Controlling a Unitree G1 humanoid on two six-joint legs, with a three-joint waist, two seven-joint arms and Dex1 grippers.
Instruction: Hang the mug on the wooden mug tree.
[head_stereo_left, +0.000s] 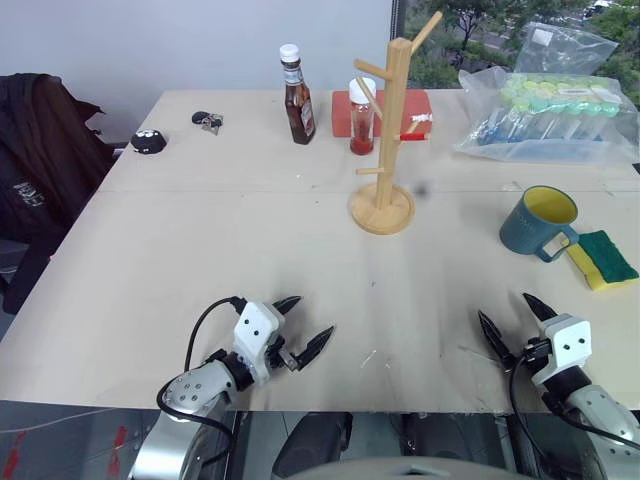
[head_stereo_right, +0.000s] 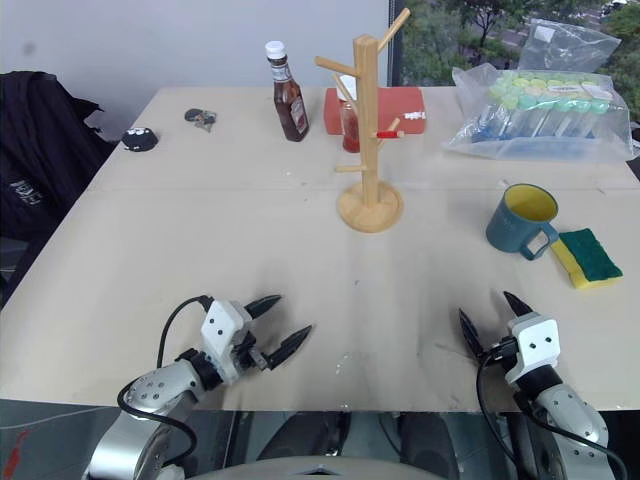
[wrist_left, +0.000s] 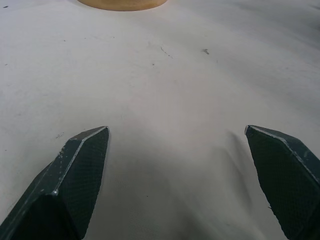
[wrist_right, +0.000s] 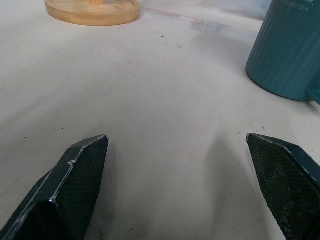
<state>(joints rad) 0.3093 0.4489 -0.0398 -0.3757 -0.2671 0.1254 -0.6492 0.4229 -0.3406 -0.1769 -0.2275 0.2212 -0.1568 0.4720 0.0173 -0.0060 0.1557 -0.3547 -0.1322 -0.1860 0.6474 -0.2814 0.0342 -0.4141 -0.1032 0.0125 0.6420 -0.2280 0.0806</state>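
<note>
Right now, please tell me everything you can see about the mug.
The mug is teal-blue outside with a bright yellow inside, and looks empty. It stands upright on the table, on the robot's right, well apart from the wooden mug tree. Its one loop handle points toward the near edge and the green-and-yellow sponge, which lies right beside it; whether they touch is unclear. The right gripper is short of it, fingers open.

1 mug (head_stereo_left: 536, 221), 2 bottles (head_stereo_left: 297, 95), 1 sponge (head_stereo_left: 603, 259)
</note>
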